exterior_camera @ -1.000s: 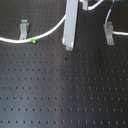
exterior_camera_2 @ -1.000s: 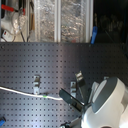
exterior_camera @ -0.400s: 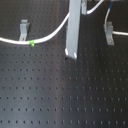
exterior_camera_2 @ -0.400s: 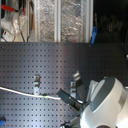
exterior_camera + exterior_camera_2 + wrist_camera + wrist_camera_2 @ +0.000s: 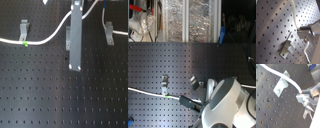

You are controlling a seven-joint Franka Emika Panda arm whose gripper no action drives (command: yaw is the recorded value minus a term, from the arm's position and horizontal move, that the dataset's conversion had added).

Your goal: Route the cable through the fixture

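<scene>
First exterior view: the cable (image 5: 47, 39), white, enters from the first exterior view's left, carries a green tape mark (image 5: 25, 43), then rises toward the gripper (image 5: 68, 49), whose grey bar hangs upright over the black pegboard (image 5: 40, 95). A left clip (image 5: 23, 30) stands just above the cord; a right clip (image 5: 109, 33) has white cable running against it; a middle clip is mostly hidden behind the bar. Second exterior view: the cable (image 5: 150, 92) runs low across the board, past a small bracket (image 5: 164, 85), into the gripper (image 5: 190, 101) at the arm's white housing. First wrist view: the cable (image 5: 294, 15) runs on through the jaws, which are closed narrowly on it; a metal fixture (image 5: 289, 46) is bolted just beside them. Second wrist view: the cable (image 5: 286, 79) passes beside a bracket (image 5: 281, 85), apparently not seated in it, and is pinched by the jaws. The grip near the cord's run probably serves to steer it into a clip slot; routing looks incomplete.
</scene>
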